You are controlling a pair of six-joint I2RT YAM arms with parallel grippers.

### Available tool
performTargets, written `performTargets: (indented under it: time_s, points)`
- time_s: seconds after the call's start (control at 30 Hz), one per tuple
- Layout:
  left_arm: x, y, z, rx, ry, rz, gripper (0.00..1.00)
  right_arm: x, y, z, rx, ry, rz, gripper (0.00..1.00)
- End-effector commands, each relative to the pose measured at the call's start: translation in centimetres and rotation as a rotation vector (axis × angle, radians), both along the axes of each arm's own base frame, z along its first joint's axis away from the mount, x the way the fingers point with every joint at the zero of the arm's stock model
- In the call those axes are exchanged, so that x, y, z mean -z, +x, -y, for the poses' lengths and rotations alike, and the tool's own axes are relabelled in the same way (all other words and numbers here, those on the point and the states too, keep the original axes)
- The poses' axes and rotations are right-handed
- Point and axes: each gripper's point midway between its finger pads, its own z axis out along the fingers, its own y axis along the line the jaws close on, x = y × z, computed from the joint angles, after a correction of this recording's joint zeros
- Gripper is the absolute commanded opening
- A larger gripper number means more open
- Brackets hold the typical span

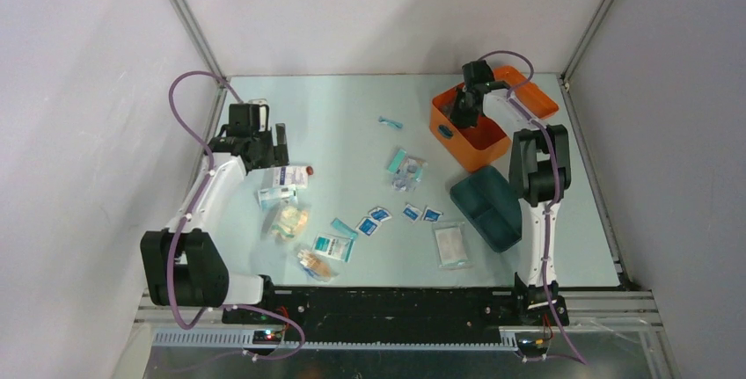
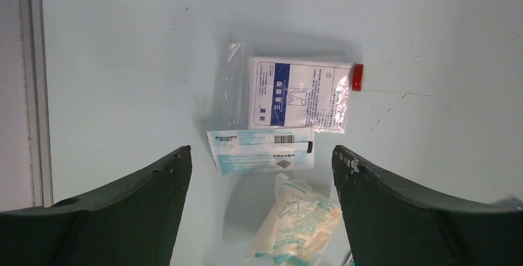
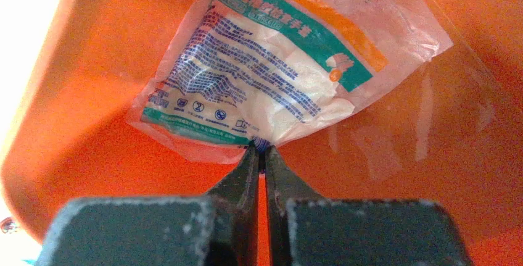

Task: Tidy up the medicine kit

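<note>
We are in the loading step. The medicine kit (image 1: 479, 149) stands open at the far right of the surface (image 1: 343, 106), lid tipped back. Its teal tray (image 1: 486, 206) lies out on the surface just in front of it.

Our right gripper (image 3: 259, 149) reaches down inside the orange case, jaws pressed almost together on the bottom edge of a glove packet (image 3: 265, 74) that lies against the orange inside. We judge the next move there is to let go and lift straight out without dragging the packet along.

Our left gripper (image 2: 260, 150) hovers wide open and empty over 3 items at the left: a blue-and-white packet (image 2: 299, 93), a long sachet (image 2: 247, 158) just below it, and a cream packet (image 2: 296, 223). It should drop onto 1 of them. We expect the flat film will need a pinch at an edge.
</note>
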Motion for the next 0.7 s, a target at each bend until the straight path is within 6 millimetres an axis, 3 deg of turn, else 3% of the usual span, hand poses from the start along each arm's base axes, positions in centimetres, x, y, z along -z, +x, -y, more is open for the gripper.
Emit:
performTargets:
  time_s: [0.0, 0.17, 0.27, 0.5, 0.67]
  points:
    - [-1.7, 1.4, -0.1, 0.019, 0.020, 0.055, 0.89, -1.3, 1.6, -0.1, -0.024, 0.007, 0.062, 0.10]
    - [-1.6, 1.4, -0.2, 0.024, 0.027, 0.051, 0.89, -0.7, 1.6, 0.7, -0.021, -0.008, 0.056, 0.20]
    - [-1.5, 1.3, -0.3, 0.022, 0.038, 0.047, 0.89, -1.1, 1.4, 0.7, -0.032, 0.001, 0.061, 0.32]
    - [-0.7, -0.1, -0.7, 0.022, 0.056, 0.029, 0.89, -3.8, 0.4, 0.6, -0.045, 0.044, 0.080, 0.35]
    - [0.2, -1.4, -0.4, 0.108, 0.045, -0.013, 0.91, -7.3, -0.4, 0.3, -0.075, 0.070, 0.139, 0.37]
